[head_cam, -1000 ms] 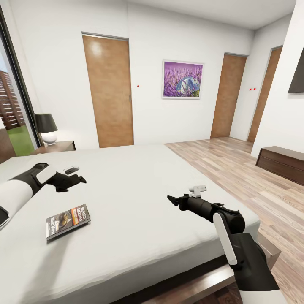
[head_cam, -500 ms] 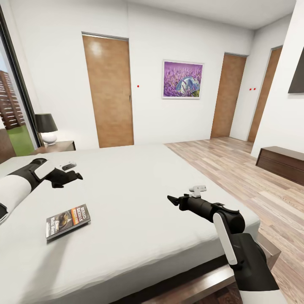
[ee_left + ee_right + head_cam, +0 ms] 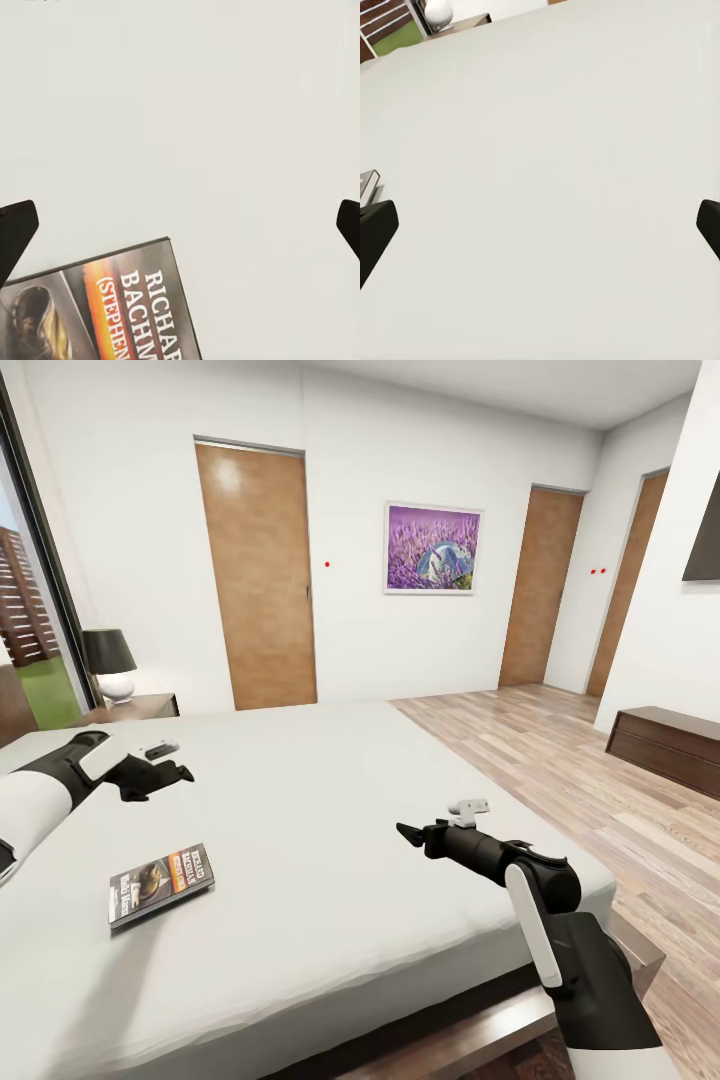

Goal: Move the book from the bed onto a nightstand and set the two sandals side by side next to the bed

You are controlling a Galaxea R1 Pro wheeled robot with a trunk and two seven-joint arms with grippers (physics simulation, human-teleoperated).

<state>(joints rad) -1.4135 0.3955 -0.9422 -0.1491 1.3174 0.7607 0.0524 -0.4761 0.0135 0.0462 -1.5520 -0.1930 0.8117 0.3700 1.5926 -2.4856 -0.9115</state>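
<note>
**Book lies flat on the bed, both grippers spread and empty**

Book point(image 3: 161, 883) and bed point(image 3: 330, 830) fill the near part of the head view, and the account runs from that view's left side to its right. Far left, a window point(image 3: 25, 620) shows greenery and a brown building outside. Beside it stands the nightstand point(image 3: 140, 707), dark reddish-brown, with a black-shaded lamp point(image 3: 110, 663) on its top. In front of it the left gripper point(image 3: 170, 769) hangs above the off-white mattress, near the headboard end. Its fingers stand wide apart with nothing between them (the left wrist view shows the two dark fingertips point(image 3: 16, 234) at opposite edges of the picture, with bare sheet in the gap).

The book rests flat on the mattress, nearer the camera than the left gripper and apart from it. Its dark cover faces up, with an orange band and white lettering, and it touches neither gripper. In the left wrist view its corner point(image 3: 105, 307) lies just below the level of the fingertips.

Further right, a wooden door point(image 3: 258, 575) is set in the white wall, then a framed purple picture point(image 3: 432, 548). Below these, the right gripper point(image 3: 407, 833) reaches over the bed's right half, well apart from the book. Its fingers too are spread and hold nothing, as the right wrist view shows. On the far right lie the plank floor point(image 3: 560, 760), a second door point(image 3: 540, 588) and a low dark cabinet point(image 3: 665, 748) against the wall.
</note>
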